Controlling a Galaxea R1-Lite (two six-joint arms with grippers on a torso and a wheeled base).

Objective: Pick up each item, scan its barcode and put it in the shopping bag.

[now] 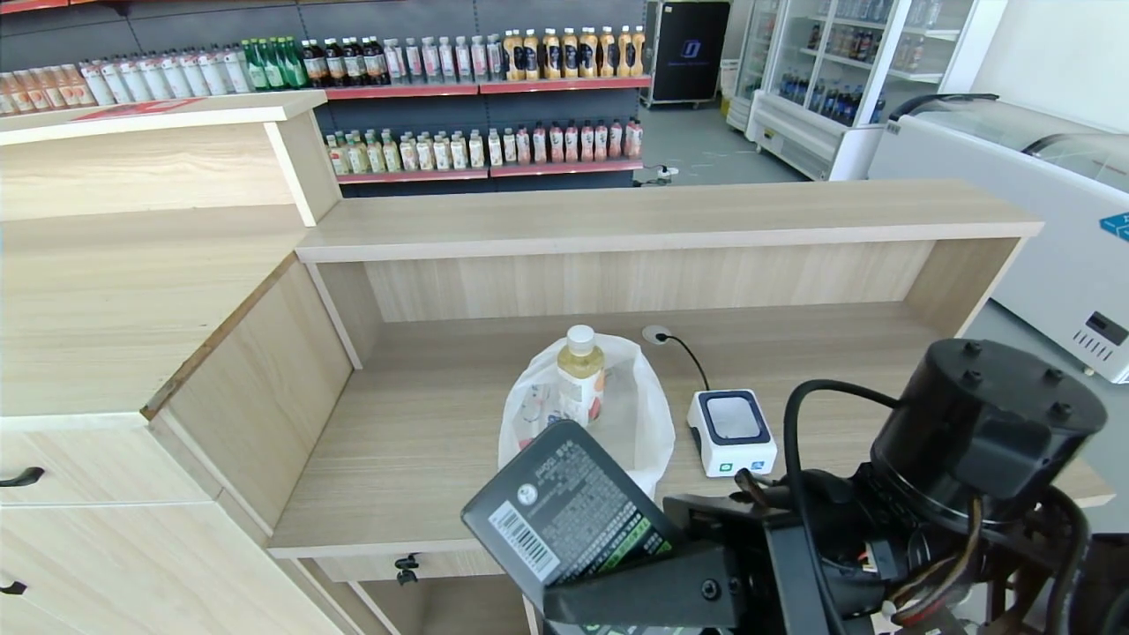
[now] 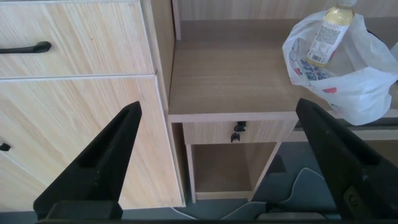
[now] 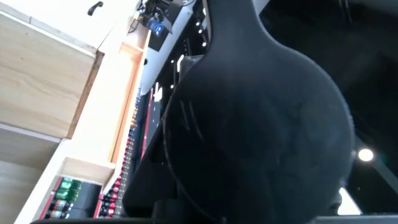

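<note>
My right gripper is shut on a flat black packet with a white barcode label, held tilted in front of the counter's near edge. In the right wrist view the black packet sits close against the camera. A white plastic shopping bag stands open on the counter just beyond, with a yellow drink bottle upright inside. The white barcode scanner sits right of the bag. My left gripper is open, low in front of the counter, with the shopping bag and bottle ahead of it.
The wooden counter has a raised ledge behind and a side wall on the left. Drawers with black handles are at the left. A scanner cable runs to a hole in the counter. Drink shelves and freezers stand far behind.
</note>
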